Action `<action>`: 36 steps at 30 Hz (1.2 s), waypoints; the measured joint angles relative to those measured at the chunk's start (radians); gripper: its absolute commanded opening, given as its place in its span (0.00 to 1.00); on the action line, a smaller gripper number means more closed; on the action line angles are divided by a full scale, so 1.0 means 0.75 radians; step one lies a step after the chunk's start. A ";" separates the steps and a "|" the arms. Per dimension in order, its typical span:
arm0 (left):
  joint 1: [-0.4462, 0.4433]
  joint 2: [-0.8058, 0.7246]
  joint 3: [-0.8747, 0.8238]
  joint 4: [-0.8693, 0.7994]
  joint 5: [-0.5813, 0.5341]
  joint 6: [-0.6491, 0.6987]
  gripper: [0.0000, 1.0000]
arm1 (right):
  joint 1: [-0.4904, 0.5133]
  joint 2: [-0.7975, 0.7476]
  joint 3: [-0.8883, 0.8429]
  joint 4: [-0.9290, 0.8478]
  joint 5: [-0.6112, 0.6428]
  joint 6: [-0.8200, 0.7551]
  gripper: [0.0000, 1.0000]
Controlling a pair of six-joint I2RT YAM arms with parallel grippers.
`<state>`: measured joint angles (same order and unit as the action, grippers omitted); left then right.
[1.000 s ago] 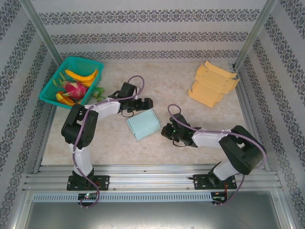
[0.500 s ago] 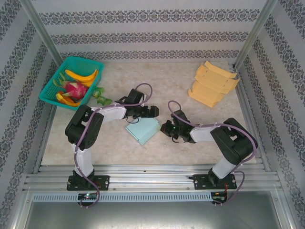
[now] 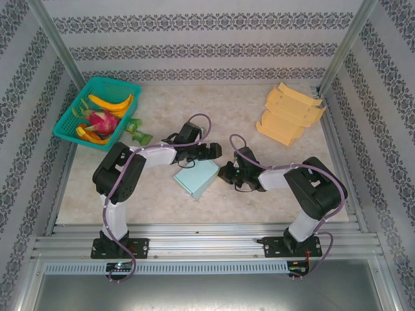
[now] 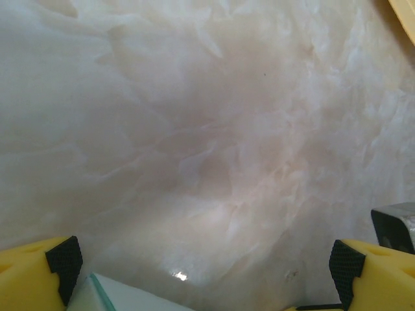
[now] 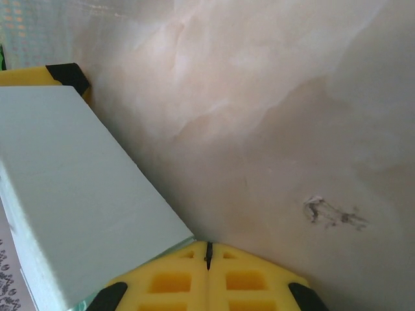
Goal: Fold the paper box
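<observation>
Pale marble worktop under everything. At far right, a stack of flat yellow cardboard; at far left, a teal basket of fruit. Near the middle, lying tilted between both arms, the pale blue paper box. Left gripper spread wide just above the box's far edge, holding nothing. Right gripper pressed together, tips right at the box's right side.

The left arm reaches inward, jaws spread wide. The right arm reaches inward too, jaws pressed together.
</observation>
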<state>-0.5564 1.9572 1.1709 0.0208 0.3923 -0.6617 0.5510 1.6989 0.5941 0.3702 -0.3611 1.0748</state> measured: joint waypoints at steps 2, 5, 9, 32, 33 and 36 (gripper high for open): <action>0.000 0.002 0.009 -0.007 -0.006 -0.017 1.00 | 0.000 -0.002 0.000 0.000 0.000 0.000 0.00; 0.000 0.012 0.038 -0.041 -0.024 -0.037 1.00 | -0.003 -0.016 -0.001 -0.005 0.002 0.000 0.00; 0.006 0.018 0.066 -0.087 -0.042 -0.058 1.00 | -0.008 -0.036 -0.016 -0.008 0.020 -0.012 0.00; 0.130 -0.373 -0.311 -0.208 -0.196 -0.110 1.00 | 0.305 -0.515 -0.273 -0.189 0.283 -0.039 0.00; 0.121 -0.374 -0.330 -0.205 -0.196 -0.114 1.00 | 0.338 -0.513 -0.273 -0.189 0.299 -0.028 0.00; 0.094 -0.375 -0.388 -0.186 -0.207 -0.127 1.00 | 0.413 -0.483 -0.273 -0.173 0.337 0.013 0.00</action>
<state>-0.4858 1.6760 0.8803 -0.1184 0.2371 -0.7570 0.8604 1.3369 0.3897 0.2405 -0.1081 1.0847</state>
